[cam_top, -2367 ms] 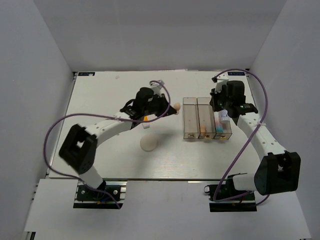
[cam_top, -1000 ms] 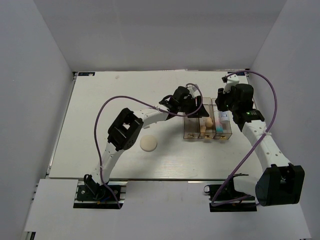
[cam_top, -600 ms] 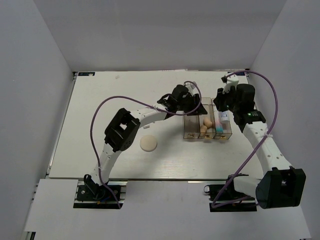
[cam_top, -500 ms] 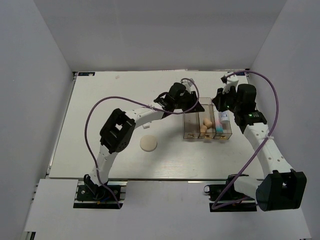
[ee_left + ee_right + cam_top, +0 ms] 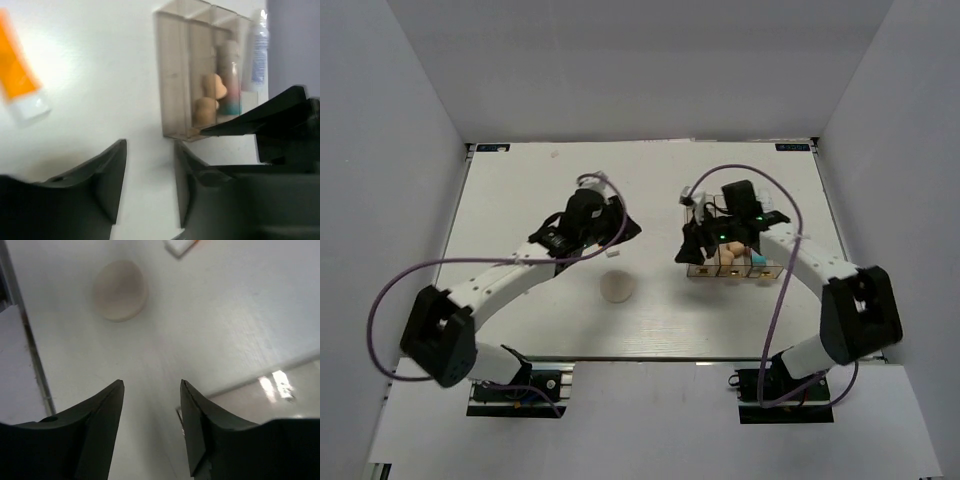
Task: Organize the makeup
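Across the white tabletop [image 5: 520, 190] both arms stood differently from half a second before. The left arm [image 5: 500, 280] had drawn back from the organizer's far left corner to mid-table. The right arm [image 5: 810, 260] had swung forward from behind the right compartment, and its wrist now lay over the clear three-compartment plastic organizer [image 5: 172, 75].

The left gripper [image 5: 150, 147] was released, its jaws apart with bare table between them. The right gripper [image 5: 151, 385] was likewise spread and empty, pointing left past the organizer's left wall toward the puff.

The organizer had kept its place right of centre. The pink-white-blue bottle [image 5: 231, 75] stood in what seemed the right compartment — the walls blurred it. The orange tube with a white cap [image 5: 17, 75] lay loose on the table, beneath the left gripper. The round beige puff [image 5: 617, 288] had not moved, lying near the tube but apart from it. The two peach egg-shaped sponges [image 5: 212, 97] sat touching in the middle compartment.

Grey walls [image 5: 400, 150] closed the table on the left, back and right. The left half and the front strip lay open — the room between the two grippers was narrow.
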`<state>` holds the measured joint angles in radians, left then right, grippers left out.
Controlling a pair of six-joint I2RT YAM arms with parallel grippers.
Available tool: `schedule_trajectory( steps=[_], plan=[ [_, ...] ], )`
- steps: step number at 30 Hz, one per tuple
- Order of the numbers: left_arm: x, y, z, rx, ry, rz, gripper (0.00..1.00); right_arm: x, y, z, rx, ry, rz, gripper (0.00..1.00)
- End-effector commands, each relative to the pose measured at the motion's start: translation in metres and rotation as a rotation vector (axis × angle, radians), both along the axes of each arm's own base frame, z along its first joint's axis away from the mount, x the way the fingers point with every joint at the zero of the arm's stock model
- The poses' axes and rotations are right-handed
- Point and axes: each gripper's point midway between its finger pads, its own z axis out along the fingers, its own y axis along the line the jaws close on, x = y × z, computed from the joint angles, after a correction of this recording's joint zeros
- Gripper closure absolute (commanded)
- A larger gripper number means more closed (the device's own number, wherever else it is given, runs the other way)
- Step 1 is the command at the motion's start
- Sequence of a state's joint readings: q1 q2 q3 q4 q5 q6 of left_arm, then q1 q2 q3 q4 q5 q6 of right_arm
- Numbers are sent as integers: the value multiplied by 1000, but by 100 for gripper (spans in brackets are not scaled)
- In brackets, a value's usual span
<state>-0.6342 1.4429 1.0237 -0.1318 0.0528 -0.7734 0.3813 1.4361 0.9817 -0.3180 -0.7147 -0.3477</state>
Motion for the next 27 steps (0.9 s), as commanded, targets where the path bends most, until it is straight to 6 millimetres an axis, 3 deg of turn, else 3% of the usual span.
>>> schedule_trajectory(
  steps=[1, 2, 3, 5, 6, 8, 9, 12, 16, 21, 27],
  plan=[
    [-26, 68, -21, 133, 56, 203, 42, -5, 37, -3, -4, 40, 75, 44],
    [-41, 83, -21, 129, 52, 229, 34, 4, 47, 1, -1, 44, 62, 41],
    [-48, 92, -20, 127, 50, 251, 29, -4, 63, -19, -33, 124, 73, 40],
    [-65, 116, -35, 152, 91, 332, 23, 7, 79, -24, -59, 151, 52, 38],
    [-73, 124, -23, 99, 74, 370, 22, 6, 87, -44, -95, 211, 49, 38],
    [-88, 145, -34, 112, 98, 437, 21, 13, 102, -45, -108, 215, 52, 36],
    [-95, 152, -25, 69, 76, 461, 21, 13, 106, -57, -127, 238, 49, 35],
    [-114, 171, -28, 41, 93, 523, 20, 15, 123, -69, -157, 239, 53, 33],
    [-126, 186, -27, 41, 97, 566, 20, 4, 140, -85, -206, 247, 87, 31],
    [-130, 194, -29, 57, 108, 592, 19, -10, 147, -100, -248, 247, 123, 31],
    [-129, 193, -31, 65, 111, 594, 19, -29, 149, -119, -312, 268, 157, 40]
  ],
)
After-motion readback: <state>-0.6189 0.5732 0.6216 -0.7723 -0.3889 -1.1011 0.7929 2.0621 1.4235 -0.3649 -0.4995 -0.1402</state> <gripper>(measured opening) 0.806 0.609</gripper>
